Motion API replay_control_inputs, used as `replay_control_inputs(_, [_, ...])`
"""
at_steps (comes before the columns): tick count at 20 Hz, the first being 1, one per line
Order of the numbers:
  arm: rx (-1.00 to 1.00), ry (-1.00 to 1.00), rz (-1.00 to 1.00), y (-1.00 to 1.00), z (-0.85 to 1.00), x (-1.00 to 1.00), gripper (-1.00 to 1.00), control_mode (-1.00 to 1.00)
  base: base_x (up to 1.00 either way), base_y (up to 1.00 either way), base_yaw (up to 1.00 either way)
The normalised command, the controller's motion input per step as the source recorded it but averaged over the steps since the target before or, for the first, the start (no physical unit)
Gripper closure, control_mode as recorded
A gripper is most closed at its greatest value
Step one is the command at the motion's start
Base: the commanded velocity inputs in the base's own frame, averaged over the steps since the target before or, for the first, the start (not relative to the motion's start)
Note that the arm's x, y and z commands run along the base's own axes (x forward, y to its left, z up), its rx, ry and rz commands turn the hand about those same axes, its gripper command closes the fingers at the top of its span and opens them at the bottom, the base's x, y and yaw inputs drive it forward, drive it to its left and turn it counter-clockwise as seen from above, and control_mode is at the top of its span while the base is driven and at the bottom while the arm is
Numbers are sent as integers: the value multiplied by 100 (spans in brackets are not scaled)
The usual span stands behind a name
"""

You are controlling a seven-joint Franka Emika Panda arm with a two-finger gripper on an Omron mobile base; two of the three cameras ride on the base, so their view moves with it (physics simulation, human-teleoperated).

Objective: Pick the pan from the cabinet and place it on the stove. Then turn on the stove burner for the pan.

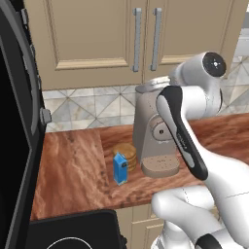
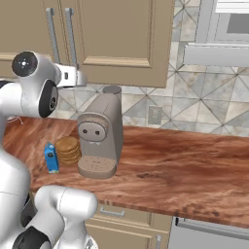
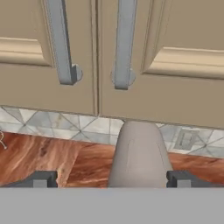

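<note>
From the left edge we see a corner of the stove (image 1: 73, 233), black glass with a white ring, low and well left of the coffee machine (image 1: 153, 131), our landmark here. Just left of that machine on the bench (image 1: 73, 165) stand a small blue carton (image 1: 120, 168) and a stack of round biscuits (image 1: 125, 153), parked out of the way of any work. Above the coffee machine hangs the cabinet (image 3: 96, 52), both doors shut, its two silver bar handles (image 3: 61, 43) side by side at the seam. The pan must be inside, we reckon, since nothing of it shows. Our gripper (image 3: 112, 178) sits above the machine's top, pointed at the lower ends of those handles, its fingertips (image 3: 41, 179) spread wide and holding nothing, jaws released so a handle can slip between them. To the right of the machine the bench runs on toward a wall socket (image 2: 154, 115). Opening a door looks like the step in hand; the task has barely started.
</note>
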Motion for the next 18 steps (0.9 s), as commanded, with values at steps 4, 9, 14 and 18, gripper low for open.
replay_control_inputs(4, [0,-20,0,0,37,6,-100,-100,0,0,0])
replay_control_inputs(9, [4,-14,0,1,25,9,-100,-100,0,0,0])
replay_control_inputs(14, [6,-16,0,7,13,11,-100,-100,0,0,0])
replay_control_inputs(18, [6,-18,0,10,15,10,-100,-100,0,0,0])
